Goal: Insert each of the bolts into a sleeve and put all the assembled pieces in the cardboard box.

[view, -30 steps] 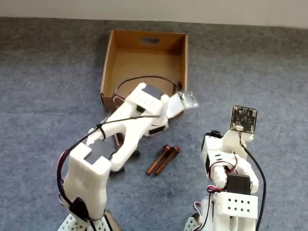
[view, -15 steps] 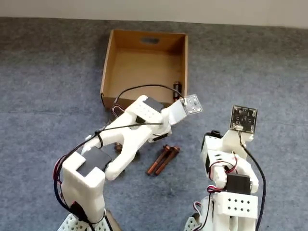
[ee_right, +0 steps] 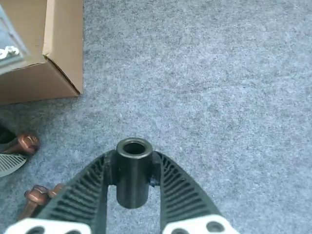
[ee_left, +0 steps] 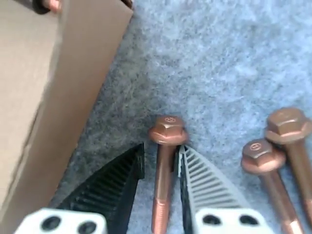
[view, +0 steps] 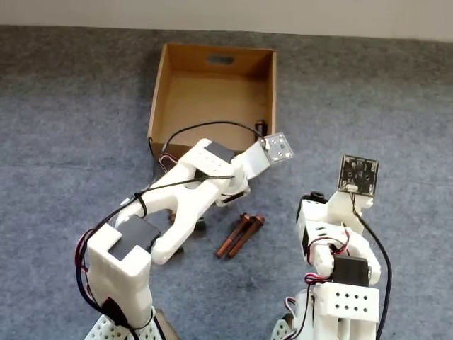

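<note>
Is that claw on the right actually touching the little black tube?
Touching. The right wrist view shows the right gripper clamped on the sleeve, pressing it from both sides with no gap.

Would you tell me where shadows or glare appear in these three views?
High view: soft, even light, no glare, a faint shadow under the white left arm. Left wrist view: the grey carpet darkens beside the brown cardboard box; the copper hex bolt nearest it has a mild sheen. Right wrist view: the black sleeve has a dark bore.
</note>
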`<state>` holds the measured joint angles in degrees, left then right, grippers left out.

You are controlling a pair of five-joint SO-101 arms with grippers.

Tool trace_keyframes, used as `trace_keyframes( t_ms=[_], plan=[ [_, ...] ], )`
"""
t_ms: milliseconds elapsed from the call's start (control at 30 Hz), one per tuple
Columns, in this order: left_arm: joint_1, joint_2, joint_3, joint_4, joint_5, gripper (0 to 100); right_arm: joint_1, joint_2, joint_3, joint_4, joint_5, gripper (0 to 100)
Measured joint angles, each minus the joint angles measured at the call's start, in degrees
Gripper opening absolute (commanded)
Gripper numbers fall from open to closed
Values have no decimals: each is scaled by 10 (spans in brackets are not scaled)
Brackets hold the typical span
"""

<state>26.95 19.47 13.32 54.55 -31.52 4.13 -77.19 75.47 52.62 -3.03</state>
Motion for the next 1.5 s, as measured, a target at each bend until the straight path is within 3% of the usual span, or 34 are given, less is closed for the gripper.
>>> trace_keyframes(
  t_ms=[67, 533, 900, 1067, 1300, 1500],
  plan=[
    [0, 0, 0, -2, 1, 2, 0, 0, 0, 0, 0, 5],
    [4, -43, 14, 27, 45, 8, 0, 0, 0, 0, 0, 5],
    [-41, -358, 161, 40, 45, 8, -5, 0, -19, 0, 0, 5],
    [-60, -512, 213, 38, 48, 8, -84, -1, -25, 0, 0, 5],
    [-152, -686, 265, -45, 181, 8, -188, -1, -25, -66, 0, 5],
    [-170, -764, 287, -120, 266, 8, -237, -1, -25, -190, 0, 5]
  ],
)
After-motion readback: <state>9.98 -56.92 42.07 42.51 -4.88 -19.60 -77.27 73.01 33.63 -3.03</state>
